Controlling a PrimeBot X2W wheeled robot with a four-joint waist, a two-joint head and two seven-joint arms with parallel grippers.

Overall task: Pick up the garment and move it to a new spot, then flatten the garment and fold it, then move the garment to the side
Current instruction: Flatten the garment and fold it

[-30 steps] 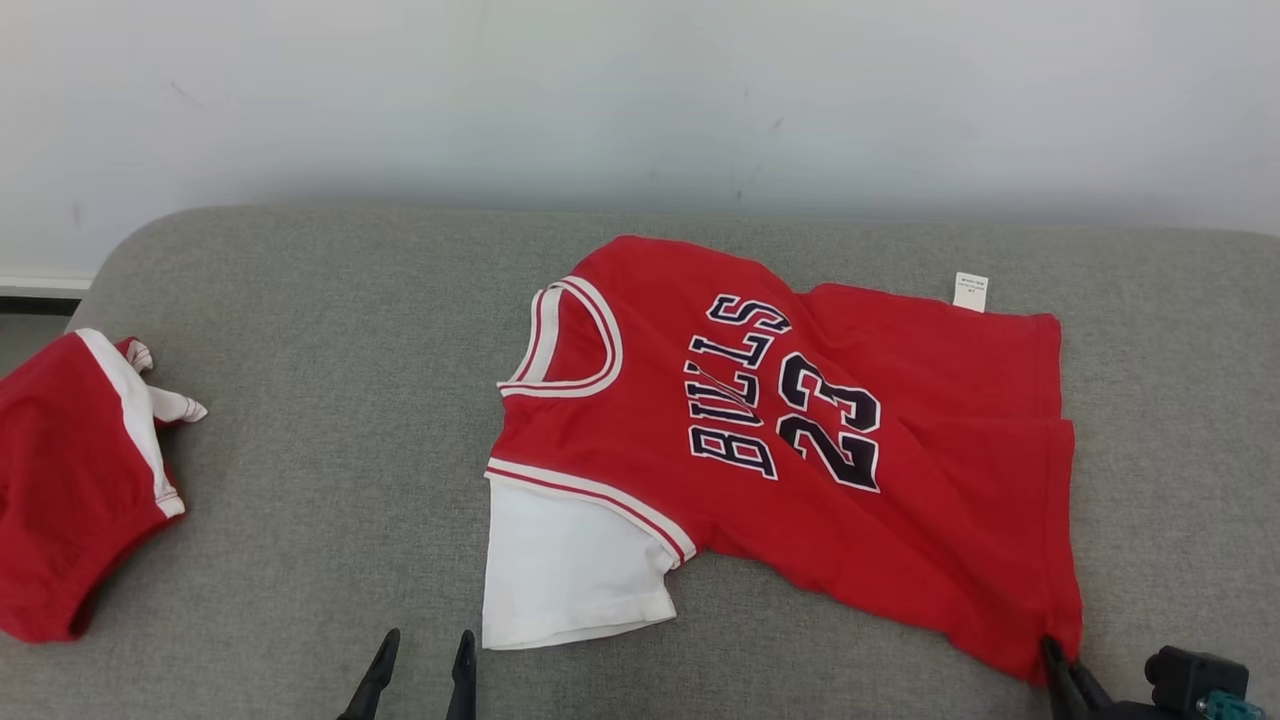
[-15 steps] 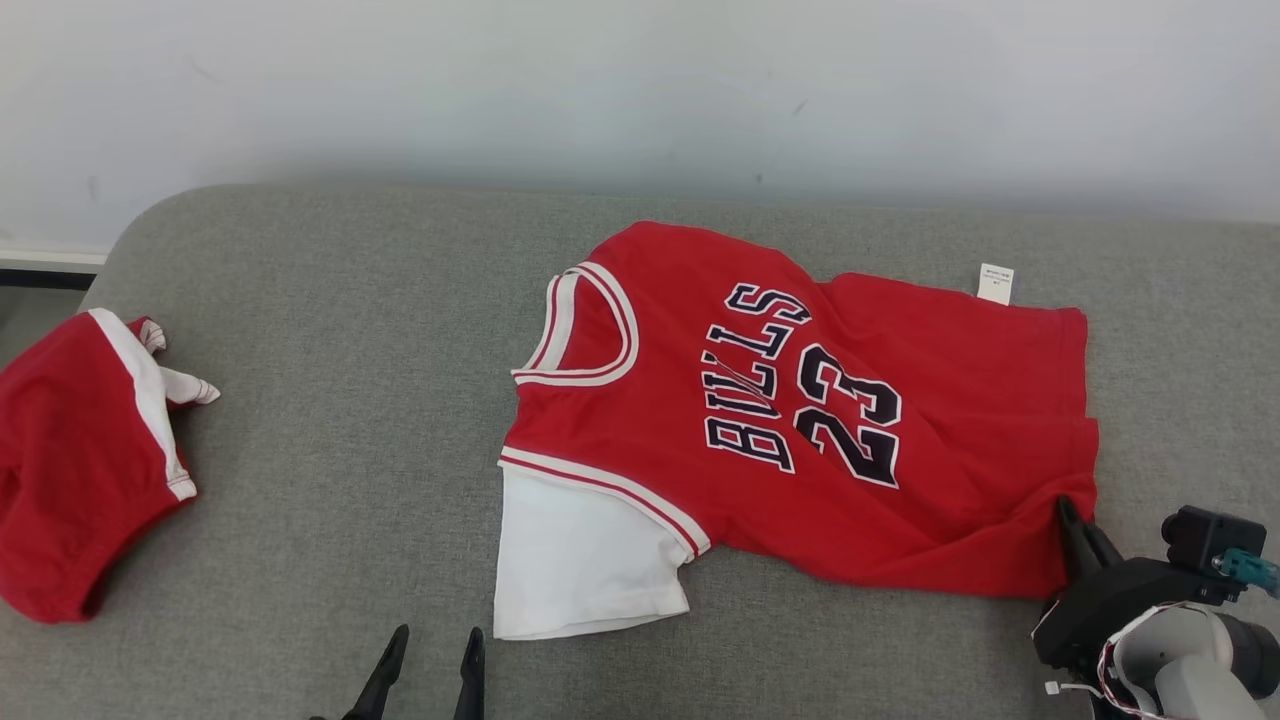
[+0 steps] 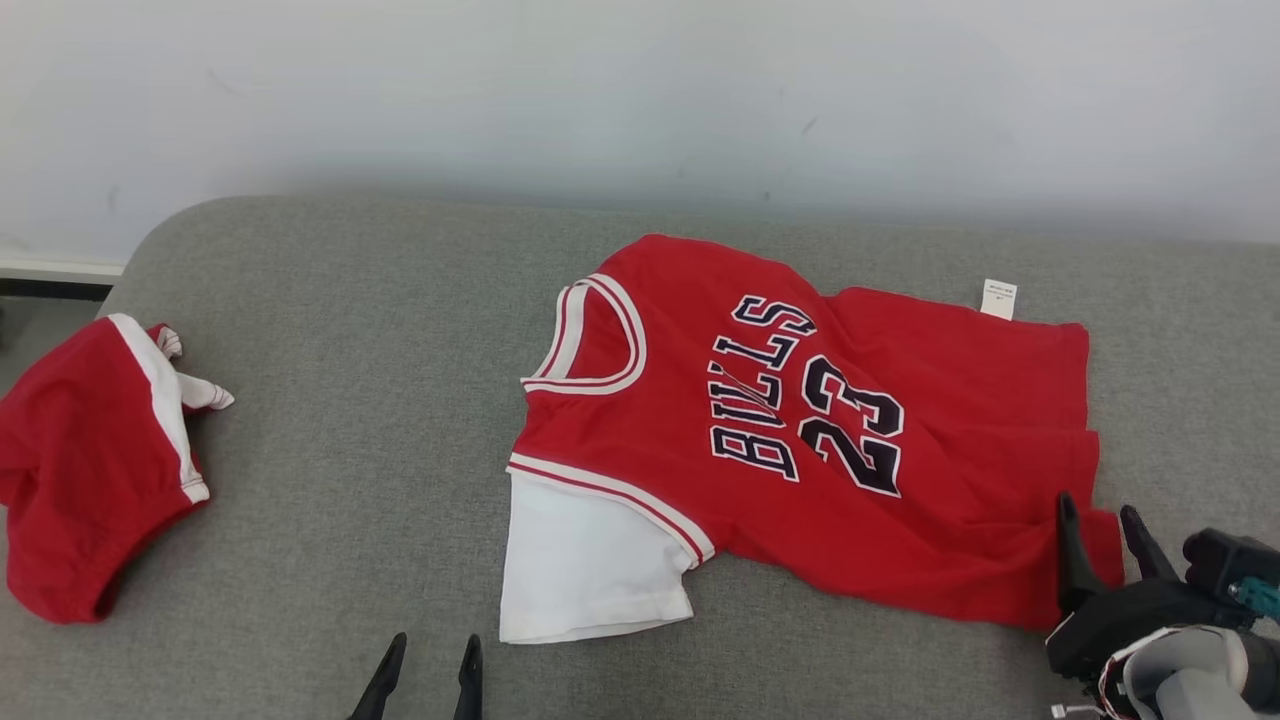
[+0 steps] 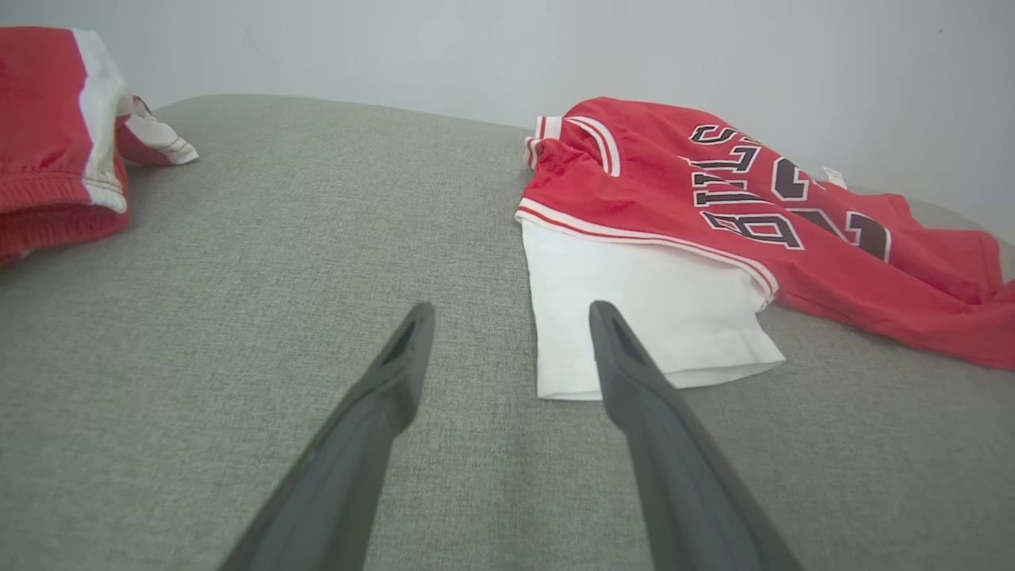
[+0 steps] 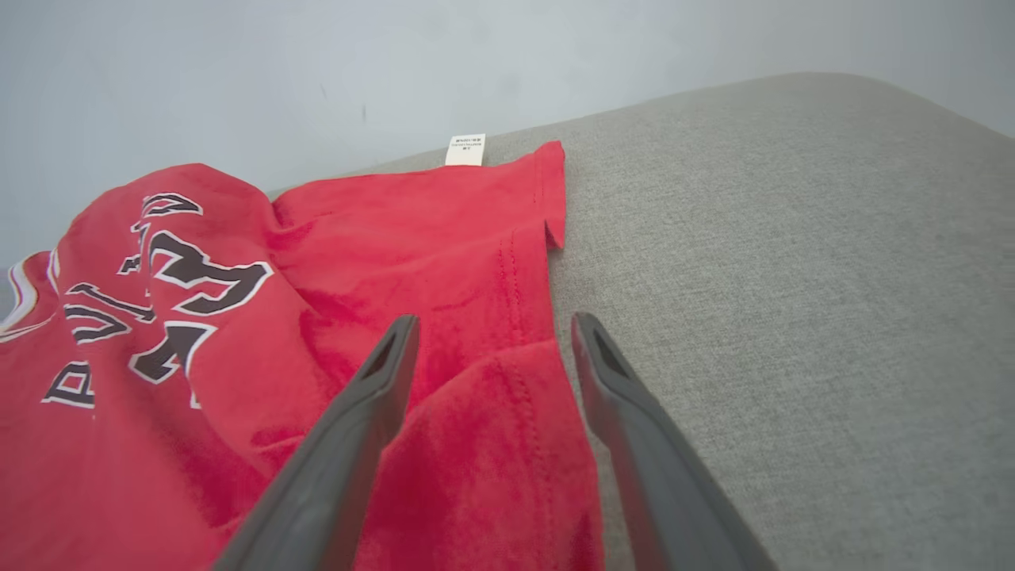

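We see the red jersey (image 3: 800, 430) spread face-up on the grey cushion (image 3: 350, 400), roughly mid-surface. Its neck opening points twd the robot's left and its hem twd the robot's right. The "BULLS 23" print reads sideways in the head view, and the fabric is rumpled w/ a few creases near the hem. A white sleeve (image 3: 585, 560) sticks out from the jersey's near edge, and a small white label (image 3: 999, 298) sits at its far hem corner.

Right claw (image 3: 1097, 510) is at the jersey's near hem corner, fingers apart and gripping nothing. In the right wrist view the claw (image 5: 493, 321) straddles the hem, w/ red cloth lying between and under the two fingers. We can't tell whether the tips actually touch the fabric.

Left claw (image 3: 434, 645) is also spread wide and empty, just off the jersey's white sleeve on the near-left side. In its own view (image 4: 511, 313) one finger partly overlaps the sleeve's edge, but contact isn't clear.

Well left of the jersey lies a pair of red shorts (image 3: 90, 470) w/ a white stripe, bunched at the cushion's edge. Beyond the jersey stands a pale wall (image 3: 640, 90).
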